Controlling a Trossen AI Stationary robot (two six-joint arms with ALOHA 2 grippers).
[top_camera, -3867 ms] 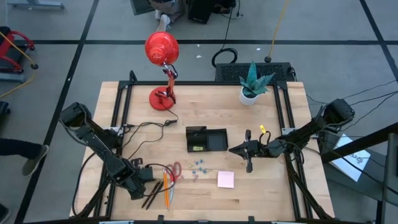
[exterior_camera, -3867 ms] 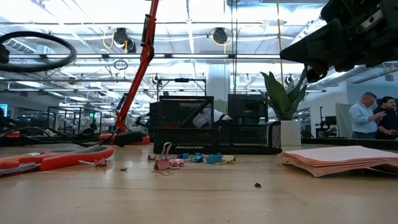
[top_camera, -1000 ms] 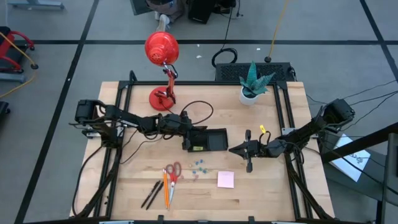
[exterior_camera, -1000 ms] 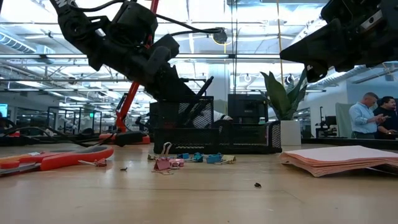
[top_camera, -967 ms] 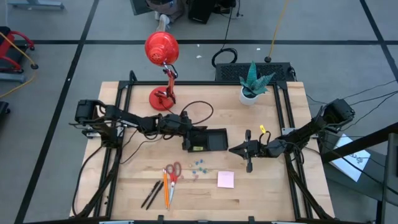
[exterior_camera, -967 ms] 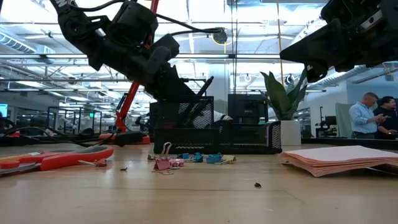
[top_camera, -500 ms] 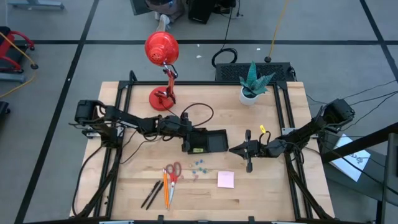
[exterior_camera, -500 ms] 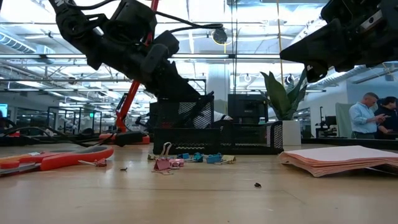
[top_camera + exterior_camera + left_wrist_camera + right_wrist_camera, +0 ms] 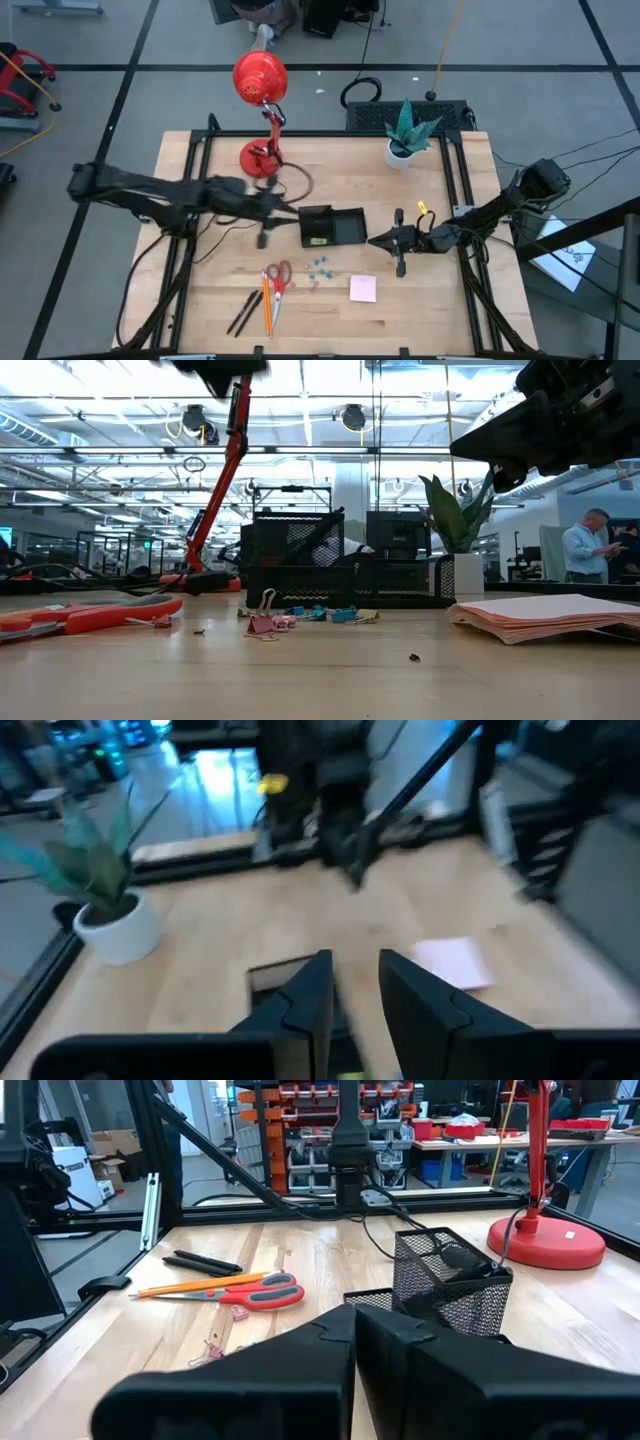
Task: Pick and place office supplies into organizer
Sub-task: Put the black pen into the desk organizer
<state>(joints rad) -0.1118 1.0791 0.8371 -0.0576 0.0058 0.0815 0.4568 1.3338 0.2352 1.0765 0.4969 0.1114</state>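
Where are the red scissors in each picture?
High view: the red scissors lie near the table's front edge, beside the orange pencils.
Low view: they lie flat at far left.
Left wrist view: not in it.
Right wrist view: they lie mid-table, past the arm's own fingers.
Shared landmark: the black mesh organizer, also in the low and right wrist views.
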